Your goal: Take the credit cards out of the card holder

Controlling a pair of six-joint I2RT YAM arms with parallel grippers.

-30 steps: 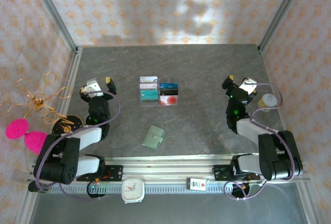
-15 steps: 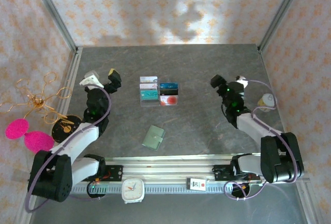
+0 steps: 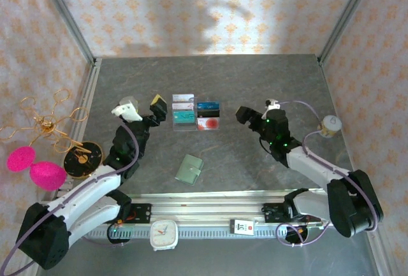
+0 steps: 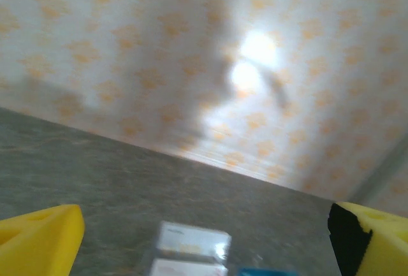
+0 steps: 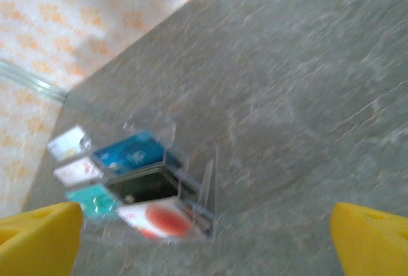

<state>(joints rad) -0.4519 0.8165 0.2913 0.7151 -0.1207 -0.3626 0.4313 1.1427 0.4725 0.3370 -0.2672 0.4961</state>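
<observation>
At the far left, off the tabletop (image 3: 255, 78), a gold wire ornament (image 3: 44, 120) and two pink fluffy balls (image 3: 32, 164) sit as clutter, with no part in the job. The left gripper (image 3: 157, 107) hangs over the tabletop just left of the clear card stand (image 3: 196, 113). Its jaws are spread wide with nothing between them. In the left wrist view the yellow pads (image 4: 38, 238) sit at opposite edges, and the camera looks past them to the far wall.

The stand holds six display cards, two white, one teal, one blue, one black and one red-and-white, propped upright so that their faces can be read. They look like distractors.

The card holder (image 3: 190, 168) lies flat and closed near the middle of the tabletop, nearer than the stand and between the two arms. Either arm could probably reach it there. The credit cards are presumably inside it, out of sight.

The right gripper (image 3: 245, 115) points left toward the stand. Its jaws are also fully apart and empty, and the stand (image 5: 140, 187) sits some way ahead of its pads (image 5: 38, 238). Both arms hover near the card stand, though neither touches it yet. A white clock (image 3: 163, 234) rests on the near rail.
</observation>
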